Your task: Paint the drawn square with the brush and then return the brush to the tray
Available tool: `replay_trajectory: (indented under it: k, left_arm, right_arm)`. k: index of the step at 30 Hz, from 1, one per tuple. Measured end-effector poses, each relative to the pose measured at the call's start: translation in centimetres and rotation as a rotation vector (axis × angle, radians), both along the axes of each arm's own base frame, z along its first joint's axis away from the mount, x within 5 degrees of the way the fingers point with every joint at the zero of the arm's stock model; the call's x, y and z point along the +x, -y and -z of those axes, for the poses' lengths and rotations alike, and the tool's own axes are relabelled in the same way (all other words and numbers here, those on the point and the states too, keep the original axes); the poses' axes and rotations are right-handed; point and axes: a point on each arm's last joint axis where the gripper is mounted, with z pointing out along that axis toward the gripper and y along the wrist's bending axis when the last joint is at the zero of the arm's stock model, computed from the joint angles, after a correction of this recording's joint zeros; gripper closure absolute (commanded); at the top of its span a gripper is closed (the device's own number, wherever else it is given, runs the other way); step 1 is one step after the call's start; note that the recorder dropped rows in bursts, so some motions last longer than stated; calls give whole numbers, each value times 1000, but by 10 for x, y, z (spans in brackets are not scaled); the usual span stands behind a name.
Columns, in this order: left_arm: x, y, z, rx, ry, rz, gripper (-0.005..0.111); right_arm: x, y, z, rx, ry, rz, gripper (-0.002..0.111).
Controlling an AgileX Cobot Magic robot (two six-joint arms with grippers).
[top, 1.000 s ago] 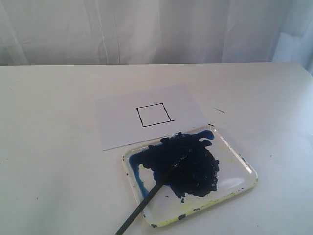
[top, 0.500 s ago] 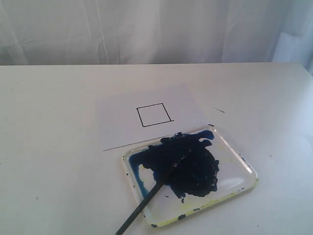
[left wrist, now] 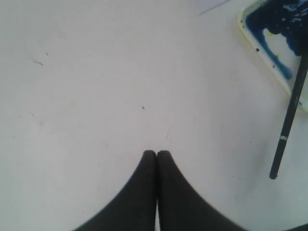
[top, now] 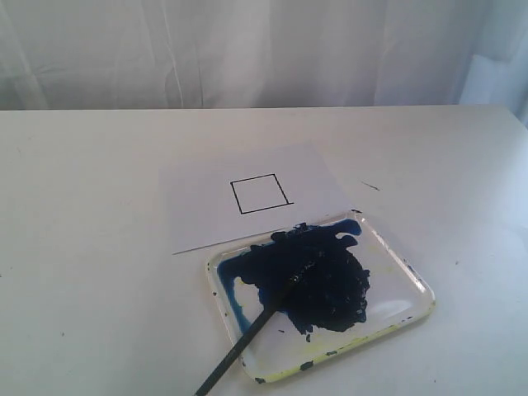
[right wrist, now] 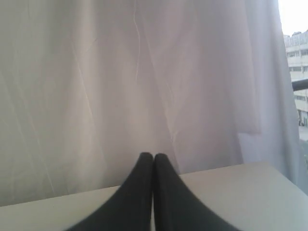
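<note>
While left gripper (left wrist: 156,154) hangs pinched together, brush (left wrist: 288,120) lies well apart.

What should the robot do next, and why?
Probably open the shut left gripper and move it toward the handle of the long thin black brush, which juts over the rim of the clear plastic tray. The small black-outlined square is unpainted, and nothing holds the brush.
</note>
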Motion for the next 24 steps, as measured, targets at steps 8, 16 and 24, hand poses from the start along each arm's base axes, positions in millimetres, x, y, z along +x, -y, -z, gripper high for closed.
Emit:
replay_trajectory:
  k: [8, 16, 24]
  left_arm:
    - [45, 13, 20, -100, -108, 27, 107]
    - [60, 19, 22, -124, -224, 81, 107]
    - [61, 20, 22, -116, -209, 122, 107]
  right_arm:
    - [-10, -1, -42, 45, -52, -22, 108]
    - [10, -2, -79, 39, -270, -28, 108]
    - [67, -5, -110, -14, -528, -29, 108]
